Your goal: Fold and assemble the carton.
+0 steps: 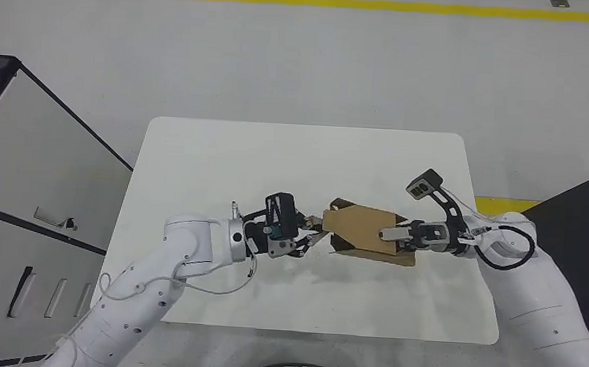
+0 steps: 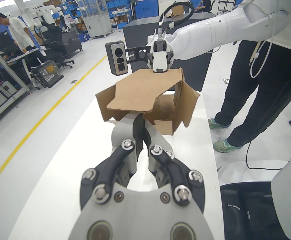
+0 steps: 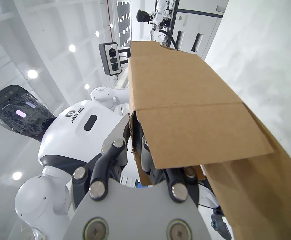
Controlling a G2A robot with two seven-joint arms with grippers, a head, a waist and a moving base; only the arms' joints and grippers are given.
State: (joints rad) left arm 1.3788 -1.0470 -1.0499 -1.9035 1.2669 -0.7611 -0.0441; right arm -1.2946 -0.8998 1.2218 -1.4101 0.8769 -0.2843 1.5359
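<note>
A brown carton (image 1: pixel 367 230) lies part-folded near the middle of the white table (image 1: pixel 226 160), its flaps open toward my left arm. My left gripper (image 1: pixel 317 239) is at that open end. In the left wrist view its fingers are shut, and the left gripper (image 2: pixel 139 117) has its tips just under the edge of the top flap of the carton (image 2: pixel 141 91). My right gripper (image 1: pixel 387 233) holds the opposite end. It (image 2: pixel 159 71) pinches the far edge of the top panel. In the right wrist view the gripper (image 3: pixel 137 136) clamps the cardboard wall of the carton (image 3: pixel 181 91).
A light grey cabinet (image 1: pixel 16 149) stands off the table's left side, and a dark unit (image 1: pixel 573 218) stands at the right behind my right arm. Bare table surface stretches behind the carton and to its left.
</note>
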